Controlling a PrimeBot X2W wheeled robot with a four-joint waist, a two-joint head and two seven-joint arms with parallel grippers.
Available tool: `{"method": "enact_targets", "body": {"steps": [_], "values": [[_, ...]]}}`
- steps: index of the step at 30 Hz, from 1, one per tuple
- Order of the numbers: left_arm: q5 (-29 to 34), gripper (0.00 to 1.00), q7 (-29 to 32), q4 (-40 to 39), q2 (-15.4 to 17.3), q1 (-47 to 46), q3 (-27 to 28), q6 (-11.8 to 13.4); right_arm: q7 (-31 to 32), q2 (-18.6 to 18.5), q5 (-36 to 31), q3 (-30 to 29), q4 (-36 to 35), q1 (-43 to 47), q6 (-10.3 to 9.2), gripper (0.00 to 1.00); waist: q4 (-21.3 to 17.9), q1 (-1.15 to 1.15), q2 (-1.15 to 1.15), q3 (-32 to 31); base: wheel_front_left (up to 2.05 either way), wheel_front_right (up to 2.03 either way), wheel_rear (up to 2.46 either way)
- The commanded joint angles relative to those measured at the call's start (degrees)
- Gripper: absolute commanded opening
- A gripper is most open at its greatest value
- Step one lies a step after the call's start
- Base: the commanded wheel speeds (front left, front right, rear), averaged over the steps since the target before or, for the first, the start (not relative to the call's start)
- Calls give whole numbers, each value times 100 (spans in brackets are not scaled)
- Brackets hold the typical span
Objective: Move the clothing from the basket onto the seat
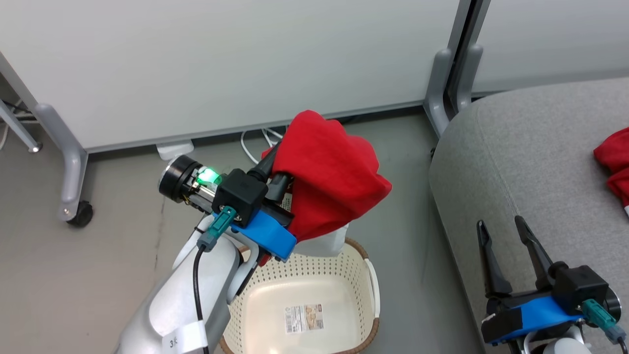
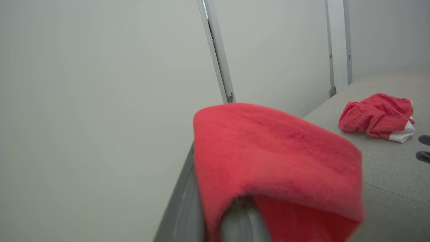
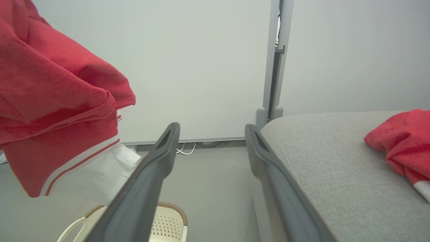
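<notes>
On the seat (image 1: pixel 516 162) one red garment (image 1: pixel 614 157) was seen lying; the basket (image 1: pixel 372 290) was empty. The second garment (image 1: pixel 334 172) was held above the basket, clamped in the left pincer (image 1: pixel 275 179); the right pincer (image 1: pixel 499 222) was spread, idle. The carry was judged in hand: a handover to the right pincer, then release, was called for.

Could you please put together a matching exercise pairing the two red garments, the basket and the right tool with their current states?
Things:
1. held garment
2. other garment
3. basket
4. right tool

States:
A. open, holding nothing
B. lying on the seat
C. hanging in the air
D. standing on the floor

Pairs: 1-C, 2-B, 3-D, 4-A
</notes>
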Motion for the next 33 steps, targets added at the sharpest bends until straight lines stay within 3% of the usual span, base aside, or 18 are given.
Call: {"method": "enact_targets", "body": {"steps": [1, 10, 18, 33], "values": [[29, 0, -27, -36, -12, 105, -8, -21, -4, 19, 29, -8, 15, 134, 1, 100, 7, 1, -1, -200, 0, 0, 0], [73, 0, -27, -4, -12, 236, -49, -101, -4, -6, -4, 91, -25, 209, 1, 100, 29, 1, -1, -404, 0, 0, 0], [86, 0, -27, 47, -33, 236, -57, -132, -4, -268, 60, 657, -105, 4, 1, 100, 44, 1, -1, -378, 0, 0, 0], [180, 0, -27, 71, -125, 70, -75, -180, -4, -1114, 514, 2810, -192, -1049, 1, 100, 87, 1, -1, -157, 0, 0, 0]]}}
